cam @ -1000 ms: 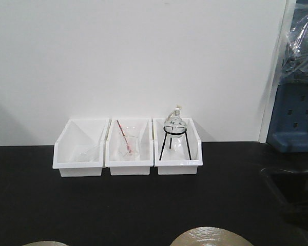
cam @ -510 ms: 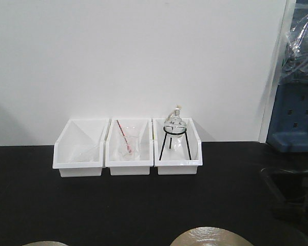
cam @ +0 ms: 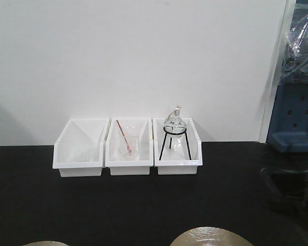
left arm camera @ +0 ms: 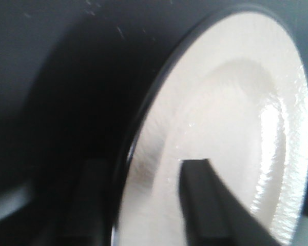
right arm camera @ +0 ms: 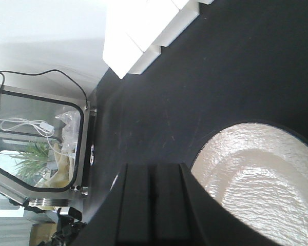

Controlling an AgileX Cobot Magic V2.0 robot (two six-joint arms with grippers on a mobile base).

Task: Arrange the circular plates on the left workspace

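Behind everything, a white wall (cam: pixel 133 61) fills the front view. Below it the black table (cam: pixel 143 205) runs the full width, with a dark recessed basin (cam: pixel 292 189) at its right end.

Two glossy beige plates with dark rims sit at the table's near edge, well apart and cut off by the frame. The right plate (cam: pixel 211 238) shows a broad arc, the left plate (cam: pixel 45 243) only a sliver.

Three white bins (cam: pixel 129 169) stand side by side against the wall, touching one another, far from both plates.

Close up, the left fingers (left arm camera: pixel 203 205) are spread to either side of the left plate's rim, one over its pale face and one outside it. The view is blurred, but they are not pinching the plate. The right fingers (right arm camera: pixel 167 205) are pressed together with only a thin seam between them, and they hang just beside the right plate's rim, gripping nothing.

In the right bin a round glass flask (cam: pixel 174 124) sits upright on a black tripod stand (cam: pixel 173 143). The middle bin holds a clear beaker (cam: pixel 129 147) with a red rod (cam: pixel 122 134) leaning in it.
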